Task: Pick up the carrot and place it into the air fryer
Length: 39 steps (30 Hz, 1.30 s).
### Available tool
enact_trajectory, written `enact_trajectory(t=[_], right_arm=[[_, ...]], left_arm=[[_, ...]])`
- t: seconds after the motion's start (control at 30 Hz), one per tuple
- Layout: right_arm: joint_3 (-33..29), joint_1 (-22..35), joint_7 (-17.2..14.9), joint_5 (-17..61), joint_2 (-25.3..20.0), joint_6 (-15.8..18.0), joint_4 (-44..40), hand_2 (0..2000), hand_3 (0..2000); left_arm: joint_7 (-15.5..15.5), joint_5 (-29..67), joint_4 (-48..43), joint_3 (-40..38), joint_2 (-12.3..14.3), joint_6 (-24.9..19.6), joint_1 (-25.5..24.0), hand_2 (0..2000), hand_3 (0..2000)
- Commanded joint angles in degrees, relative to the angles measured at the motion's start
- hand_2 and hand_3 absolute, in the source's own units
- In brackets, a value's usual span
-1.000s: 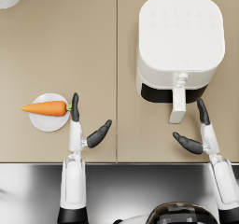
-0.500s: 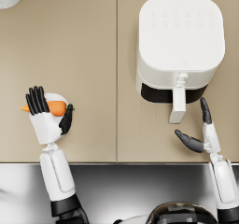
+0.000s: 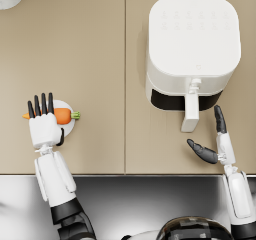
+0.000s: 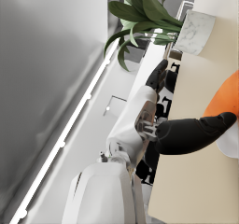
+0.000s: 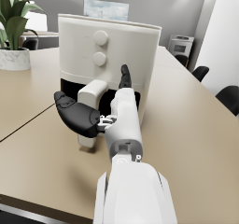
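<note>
Worktop: tan surface with a seam running away from the robot; a potted plant stands at its far left corner
Carrot: lies across a small white plate near the left front edge, green stub toward the air fryer, pointed tip poking out past the left hand
Left hand: a second ago it stood edge-on beside the plate; now it lies over the carrot's middle, back up, fingers straight and reaching beyond it. The wrist view shows the thumb pressed against the orange flank
Left grasp: I cannot tell whether it has closed; the carrot has not left the plate
Air fryer: well apart to the right, drawer shut, handle toward the robot
Right hand: empty, thumb and fingers spread wide, just beside the handle, barely moved
Meaning: reach done; closing, lifting and opening the drawer remain
</note>
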Motion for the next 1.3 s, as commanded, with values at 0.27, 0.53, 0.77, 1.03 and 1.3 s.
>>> enact_trajectory(t=[0.27,0.53,0.77,1.03,1.3], right_arm=[[-0.9,2.0,0.0,0.0,-1.6,0.0,-0.7,0,0],[-0.7,2.7,0.0,0.0,-2.7,0.0,-0.4,0,0],[-0.4,2.0,0.0,0.0,-3.1,0.0,-2.9,0,0],[0.3,1.9,0.0,0.0,-3.9,0.0,-7.3,0,0],[1.8,1.8,0.0,0.0,-4.6,0.0,-15.5,0,0]], left_arm=[[-0.7,8.6,15.5,5.8,-0.1,-0.2,8.3,0,0],[-0.9,9.2,23.5,5.3,-0.2,0.5,12.0,1361,327],[1.8,9.2,25.0,6.1,0.1,12.5,12.8,2000,2000],[6.2,-0.7,2.5,7.4,0.9,25.7,4.7,2000,2000],[6.5,-20.6,-8.7,8.8,1.6,26.9,1.8,2000,2000]])
